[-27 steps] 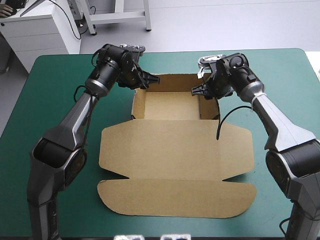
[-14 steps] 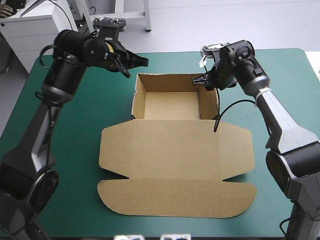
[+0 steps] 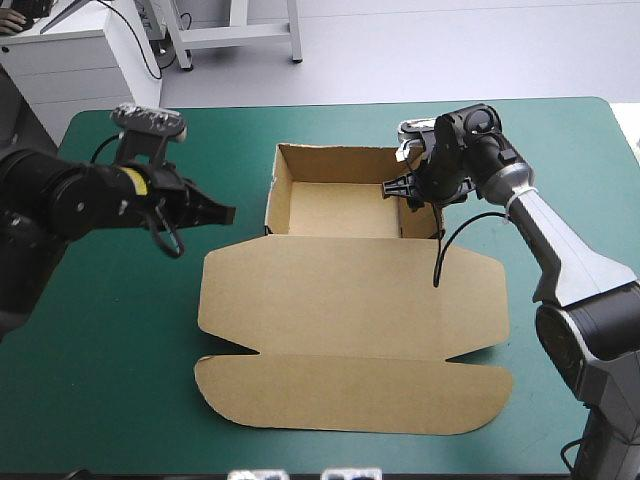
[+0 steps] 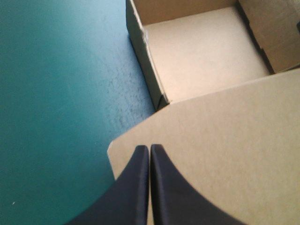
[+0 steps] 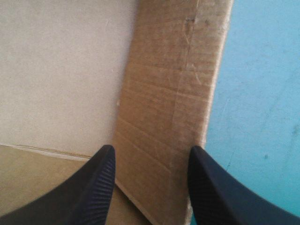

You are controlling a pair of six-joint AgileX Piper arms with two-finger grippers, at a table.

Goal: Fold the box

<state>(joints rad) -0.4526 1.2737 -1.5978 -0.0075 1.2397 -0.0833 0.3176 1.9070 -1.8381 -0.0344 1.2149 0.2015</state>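
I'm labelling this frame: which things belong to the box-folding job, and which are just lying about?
Job: brown box, walls up, lid flat; right hand, open astride the right wall; left hand, shut, by the lid's far left corner.
Lying about: nothing loose that I can see; only the teal-green table cover.

A brown box (image 3: 350,290) of cut board lies in the middle of a table with a teal-green cover (image 3: 585,130), partly assembled. Its far half is an open tray (image 3: 340,212) — four short walls raised around a pale, bare floor, open to the top. From the tray's near wall the lid (image 3: 350,300) spreads flat on the cover toward the table's near edge, wider than the tray, its side corners cut at a slant. Past a crease, a long front flap (image 3: 350,395) with rounded ends lies flat too — nearest the table's near edge.
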